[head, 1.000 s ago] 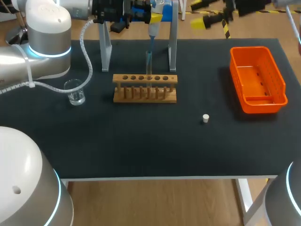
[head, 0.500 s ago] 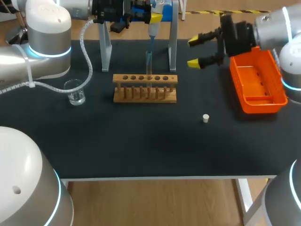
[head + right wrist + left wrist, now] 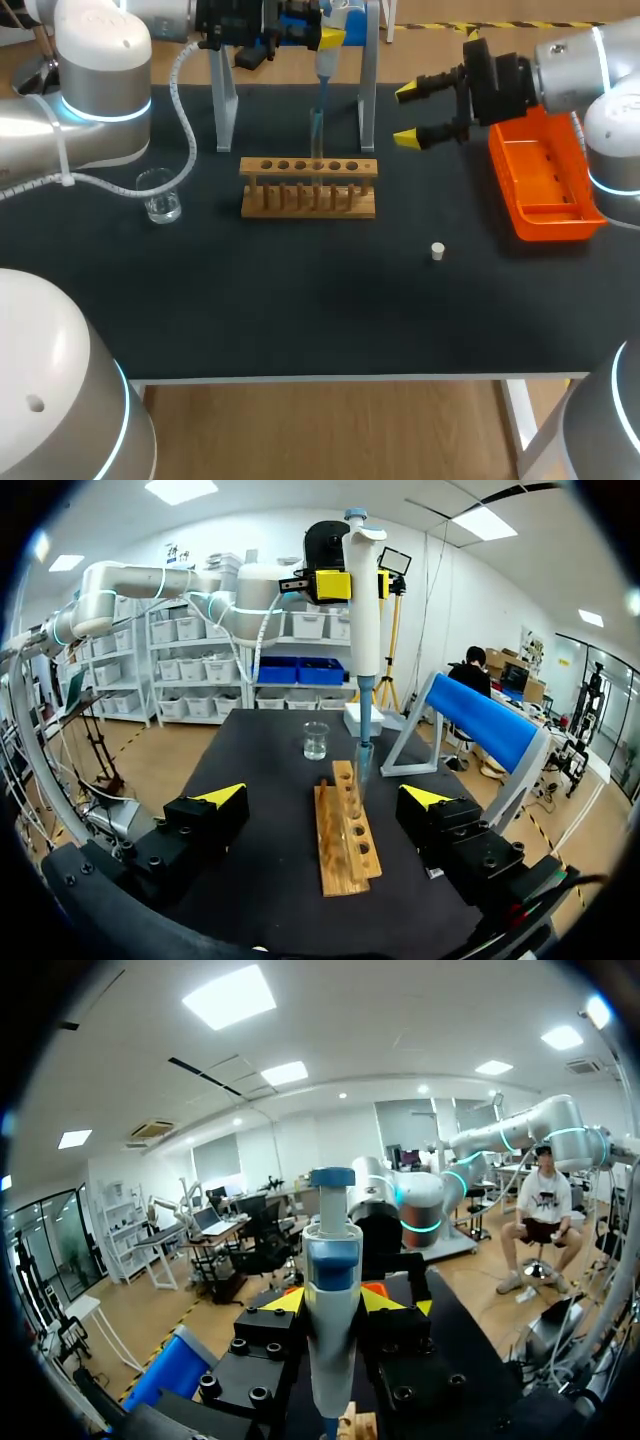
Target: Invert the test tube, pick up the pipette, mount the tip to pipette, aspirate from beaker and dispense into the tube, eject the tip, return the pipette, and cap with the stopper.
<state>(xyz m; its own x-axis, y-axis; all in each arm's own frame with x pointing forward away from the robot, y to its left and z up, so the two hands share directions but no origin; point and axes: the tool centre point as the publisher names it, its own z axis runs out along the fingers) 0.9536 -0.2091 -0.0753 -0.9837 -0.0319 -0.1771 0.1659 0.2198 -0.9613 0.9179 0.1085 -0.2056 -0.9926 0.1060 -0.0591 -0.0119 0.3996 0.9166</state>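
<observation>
The pipette (image 3: 325, 62) is clamped in the left gripper (image 3: 331, 1302), with its tip at or inside the tube (image 3: 316, 135) standing in the rack (image 3: 308, 187). The right gripper (image 3: 408, 115) is released and empty, beside the bin (image 3: 545, 170). The stopper (image 3: 437, 251) lies on the table, well apart. If the pipette is withdrawn off-vertical, the tube may be dragged or tipped. The small stopper may be knocked away by a misaligned descent.
</observation>
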